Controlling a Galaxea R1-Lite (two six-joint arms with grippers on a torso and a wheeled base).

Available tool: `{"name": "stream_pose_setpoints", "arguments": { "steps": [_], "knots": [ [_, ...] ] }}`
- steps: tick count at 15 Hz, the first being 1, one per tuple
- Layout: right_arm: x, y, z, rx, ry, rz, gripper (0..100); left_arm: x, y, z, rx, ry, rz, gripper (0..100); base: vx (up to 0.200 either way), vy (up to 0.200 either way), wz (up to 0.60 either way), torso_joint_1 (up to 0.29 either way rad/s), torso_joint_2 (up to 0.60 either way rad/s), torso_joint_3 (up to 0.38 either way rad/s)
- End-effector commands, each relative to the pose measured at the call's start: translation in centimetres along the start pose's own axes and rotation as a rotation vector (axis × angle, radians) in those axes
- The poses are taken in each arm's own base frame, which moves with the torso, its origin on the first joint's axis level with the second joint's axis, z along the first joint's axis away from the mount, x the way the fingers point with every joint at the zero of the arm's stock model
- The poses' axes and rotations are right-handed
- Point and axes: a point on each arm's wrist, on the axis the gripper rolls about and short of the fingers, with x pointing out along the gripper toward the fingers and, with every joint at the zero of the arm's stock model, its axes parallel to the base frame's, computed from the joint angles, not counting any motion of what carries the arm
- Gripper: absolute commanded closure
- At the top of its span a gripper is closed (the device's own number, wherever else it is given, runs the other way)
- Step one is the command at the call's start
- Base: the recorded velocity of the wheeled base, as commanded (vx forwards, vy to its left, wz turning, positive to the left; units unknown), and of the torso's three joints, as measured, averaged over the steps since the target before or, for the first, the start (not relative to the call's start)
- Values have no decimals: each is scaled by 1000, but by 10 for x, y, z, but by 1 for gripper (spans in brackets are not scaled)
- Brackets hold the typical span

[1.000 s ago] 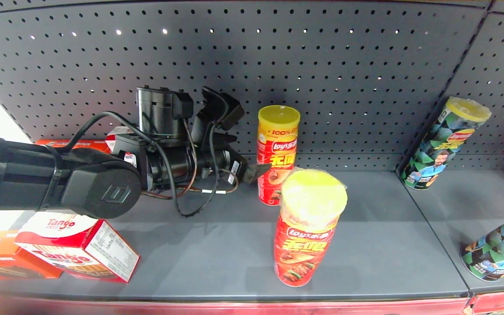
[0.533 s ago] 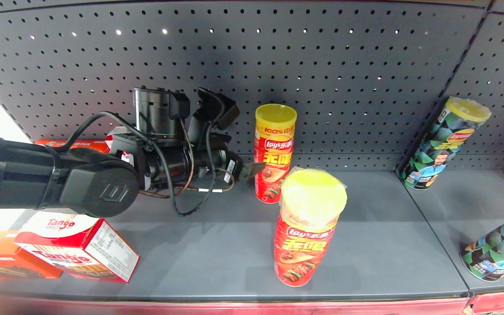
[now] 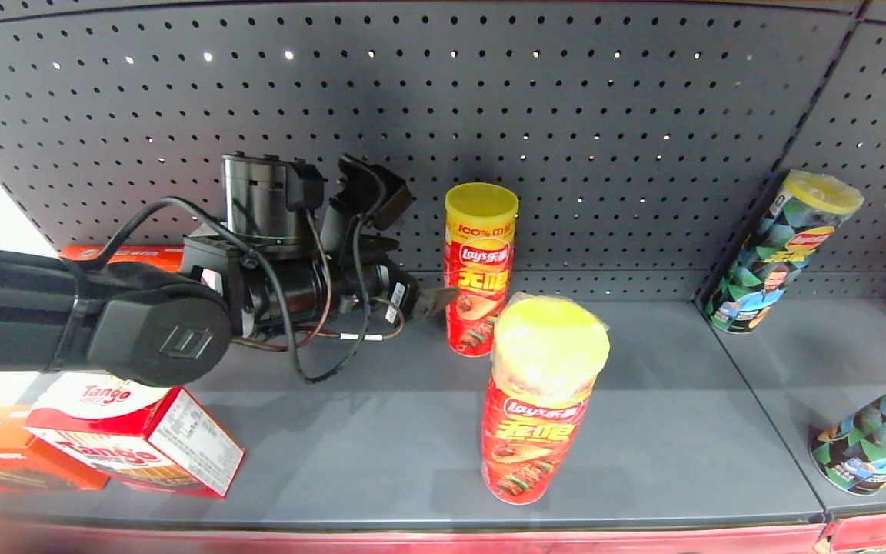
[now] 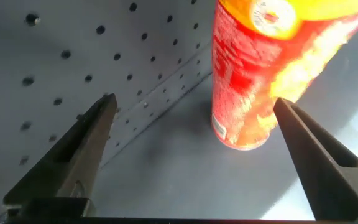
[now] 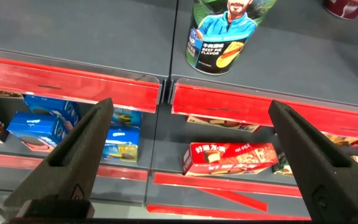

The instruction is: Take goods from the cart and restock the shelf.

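Observation:
Two red chip cans with yellow lids stand upright on the grey shelf. The rear can is close to the pegboard, and the front can stands nearer the shelf edge. My left gripper sits just left of the rear can, low over the shelf, open and holding nothing. In the left wrist view the rear can lies beyond the fingertips of the left gripper, not between them. My right gripper is open and empty, out in front of the shelf's red edge strip.
A red and white wafer box and orange boxes lie at the shelf's left front. Green chip cans lean at the right. A green can stands above lower shelves with blue boxes and a red box.
My left gripper has drawn back to the left, away from the rear can, which now stands slightly farther left. Everything else is as before.

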Motion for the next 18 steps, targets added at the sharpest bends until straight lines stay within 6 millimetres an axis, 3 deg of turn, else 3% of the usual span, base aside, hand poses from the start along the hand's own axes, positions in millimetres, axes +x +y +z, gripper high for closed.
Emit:
{"name": "stream_pose_setpoints", "arguments": {
  "steps": [1, 7, 12, 18],
  "knots": [
    [0, 0, 0, -1, 3, 4, 0, -16, -2, 2, 3, -4, 6, 0, 0, 0, 0, 0, 0, 0],
    [0, 0, 0, -1, 0, 0, 0, -24, 1, -5, 95, 55, 79, 0, 0, 0, 0, 0, 0, 0],
    [0, 0, 0, -1, -4, -4, 0, 2, 4, -10, 147, 84, 126, 0, 0, 0, 0, 0, 0, 0],
    [0, 0, 0, 0, 0, -6, 0, 20, 5, -11, 144, 83, 134, 0, 0, 0, 0, 0, 0, 0]
  ]
}}
